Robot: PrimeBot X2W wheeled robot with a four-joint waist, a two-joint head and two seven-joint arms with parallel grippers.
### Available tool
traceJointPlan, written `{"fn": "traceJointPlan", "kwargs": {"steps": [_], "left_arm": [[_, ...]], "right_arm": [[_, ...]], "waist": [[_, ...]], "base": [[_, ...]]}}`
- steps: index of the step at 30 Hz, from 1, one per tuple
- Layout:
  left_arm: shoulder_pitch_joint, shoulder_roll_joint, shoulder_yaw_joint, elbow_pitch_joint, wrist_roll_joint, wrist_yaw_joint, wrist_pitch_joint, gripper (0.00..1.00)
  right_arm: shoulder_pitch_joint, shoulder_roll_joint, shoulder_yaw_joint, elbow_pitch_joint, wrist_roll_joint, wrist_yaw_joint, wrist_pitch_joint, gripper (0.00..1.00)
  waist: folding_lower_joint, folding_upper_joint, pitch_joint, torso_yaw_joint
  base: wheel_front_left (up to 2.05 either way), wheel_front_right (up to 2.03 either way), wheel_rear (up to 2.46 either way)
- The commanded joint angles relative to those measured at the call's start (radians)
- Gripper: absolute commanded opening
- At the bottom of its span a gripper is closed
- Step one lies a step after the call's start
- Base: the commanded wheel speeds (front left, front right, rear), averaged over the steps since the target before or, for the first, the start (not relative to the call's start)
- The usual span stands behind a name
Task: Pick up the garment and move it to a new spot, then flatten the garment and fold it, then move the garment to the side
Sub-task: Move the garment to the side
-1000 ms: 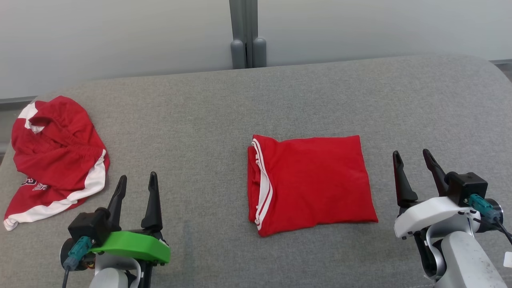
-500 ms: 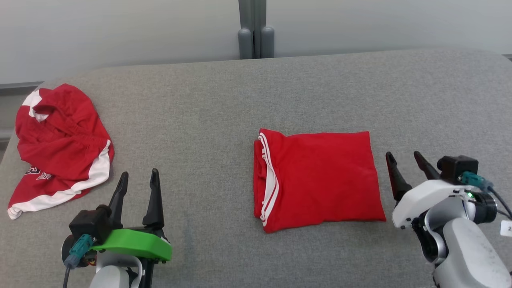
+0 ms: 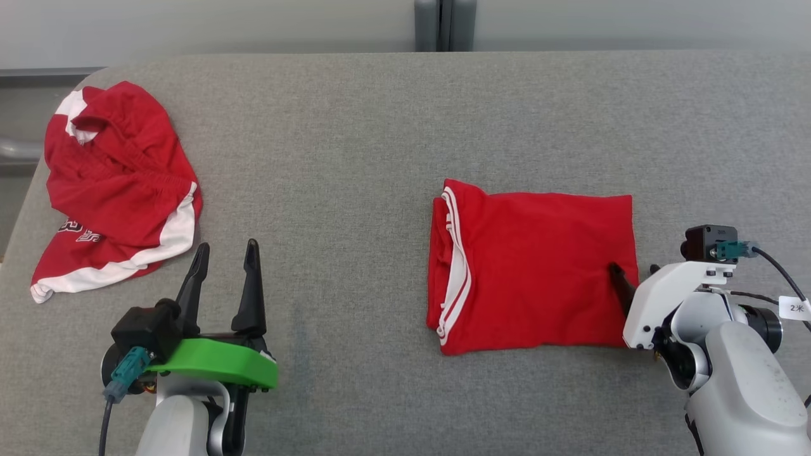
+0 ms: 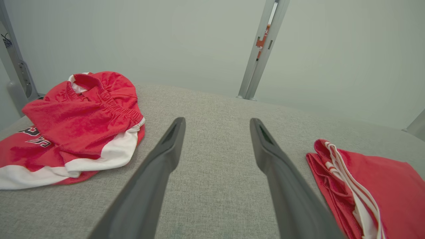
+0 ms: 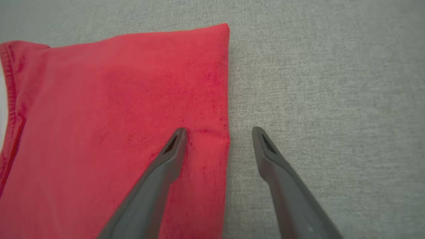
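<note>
**Subject.** The folded red garment (image 3: 538,272) lies flat on the grey fabric-covered table (image 3: 355,158), at about 4 o'clock from the table's centre. It is a neat rectangle. Its white-striped hem is stacked along the 9 o'clock edge, and its 3 o'clock edge is clean and straight.

**Claws.** The right claw (image 5: 218,129) stands wide open and holds nothing. It straddles the garment's 3 o'clock edge, with one finger over the red cloth and the other over bare table. Whether the tips touch the cloth cannot be told. The left claw (image 3: 227,245) is also wide open and empty, over bare table at 7 o'clock, well apart from both garments.

**Step in hand.** Judged from the lie of the cloth, flattening and folding are complete. The work now stands at the last step, moving the garment to the side.

**Next move.** The right claw needs to come down and close over the edge so that it pinches every layer. The carry or drag should then be kept low and even, or the fold is likely to open.

**Count.**
- Garments: two, the folded one and a crumpled pair of red shorts with white trim (image 3: 120,183) at 10 o'clock near the table's rim.
- Claws: two.
- Table: one.
</note>
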State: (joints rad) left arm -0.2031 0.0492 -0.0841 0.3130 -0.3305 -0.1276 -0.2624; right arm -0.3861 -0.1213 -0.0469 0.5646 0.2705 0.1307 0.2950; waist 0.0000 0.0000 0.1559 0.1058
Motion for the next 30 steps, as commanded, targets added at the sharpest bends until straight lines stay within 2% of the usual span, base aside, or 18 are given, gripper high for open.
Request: {"fn": "traceJointPlan", "kwargs": {"steps": [1,7,8,9,10,22,26,30], "left_arm": [[-0.018,0.003,0.001,-0.004,-0.009,-0.004,-0.003,1.0],[-0.021,0.003,0.0,0.002,-0.014,-0.004,-0.003,1.0],[-0.022,0.003,0.0,0.002,-0.015,-0.004,-0.003,1.0],[-0.024,0.003,0.001,0.002,-0.015,-0.004,-0.003,1.0],[-0.025,0.003,0.001,0.001,-0.016,-0.004,-0.003,1.0],[-0.049,0.003,0.002,-0.035,0.0,-0.004,-0.003,1.0],[-0.059,0.003,0.021,-0.069,0.013,-0.004,-0.003,1.0],[-0.075,0.003,0.028,-0.115,0.037,-0.004,-0.003,1.0]], "right_arm": [[-0.01,0.005,-0.007,0.016,0.001,0.0,0.019,1.0],[0.008,0.019,0.016,0.077,-0.004,0.001,0.11,1.0],[0.008,0.017,0.03,0.078,-0.002,0.002,0.122,0.84],[0.008,0.011,0.049,0.076,-0.004,0.003,0.136,0.34],[0.008,0.004,0.07,0.073,-0.007,0.003,0.147,0.0],[-0.097,-0.198,0.297,-0.027,-0.06,-0.002,0.221,0.0],[-0.172,-0.263,0.399,-0.07,-0.058,-0.002,0.221,0.0],[-0.25,-0.302,0.441,-0.081,-0.052,-0.001,0.186,0.0]], "waist": [[0.0,0.0,0.021,0.02],[0.0,0.0,0.033,0.03],[0.0,0.0,0.034,0.031],[0.0,0.0,0.036,0.031],[0.0,0.0,0.038,0.031],[0.0,0.0,0.102,0.0],[0.0,0.0,0.145,-0.05],[0.0,0.0,0.189,-0.116]], "base": [[0.0,0.0,0.0],[0.0,0.0,0.0],[0.0,0.0,0.0],[0.0,0.0,0.0],[0.0,0.0,0.0],[0.0,0.0,0.0],[0.0,0.0,0.0],[0.0,0.0,0.0]]}}
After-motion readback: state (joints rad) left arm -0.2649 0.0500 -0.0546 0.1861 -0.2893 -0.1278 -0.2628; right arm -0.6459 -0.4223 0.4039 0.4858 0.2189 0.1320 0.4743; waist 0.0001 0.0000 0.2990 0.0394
